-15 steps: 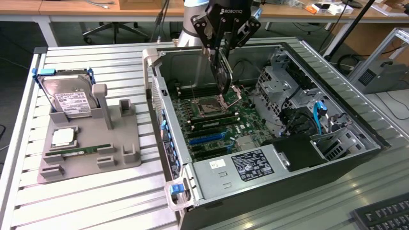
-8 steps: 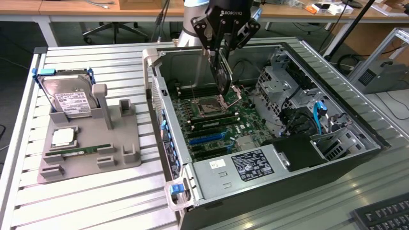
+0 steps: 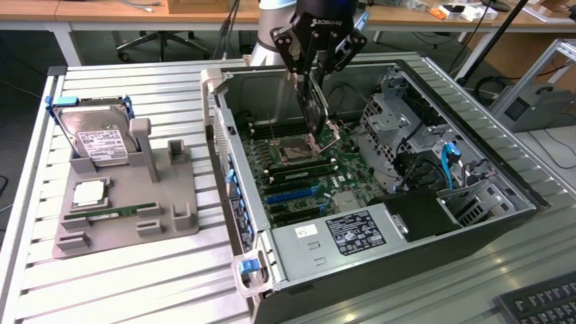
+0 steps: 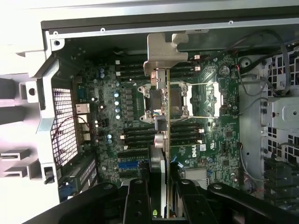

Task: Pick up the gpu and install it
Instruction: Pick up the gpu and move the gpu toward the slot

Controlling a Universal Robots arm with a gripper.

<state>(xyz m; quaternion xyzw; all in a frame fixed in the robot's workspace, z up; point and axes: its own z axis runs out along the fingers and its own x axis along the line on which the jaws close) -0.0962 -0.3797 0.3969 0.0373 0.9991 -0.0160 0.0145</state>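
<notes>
My gripper (image 3: pixel 312 71) hangs over the open computer case (image 3: pixel 239 223), shut on the gpu (image 3: pixel 312 108). The card hangs on edge below the fingers, above the motherboard (image 3: pixel 297 179) near the CPU socket (image 3: pixel 295 150). In the wrist view the gpu (image 4: pixel 167 135) shows edge-on between the black fingers (image 4: pixel 138 200), its silver end bracket (image 4: pixel 163 49) at the far end, with the motherboard (image 4: pixel 215 140) and the blue expansion slots (image 4: pixel 132 164) beneath it. The card is clear of the board.
A grey parts tray (image 3: pixel 162 202) on the exterior view's left holds a hard drive with blue handles (image 3: pixel 97 138), a CPU (image 3: pixel 88 194) and a RAM stick (image 3: pixel 117 214). A drive cage (image 3: pixel 400 128) and cables fill the case's right. A keyboard (image 3: pixel 544 304) lies at the front right.
</notes>
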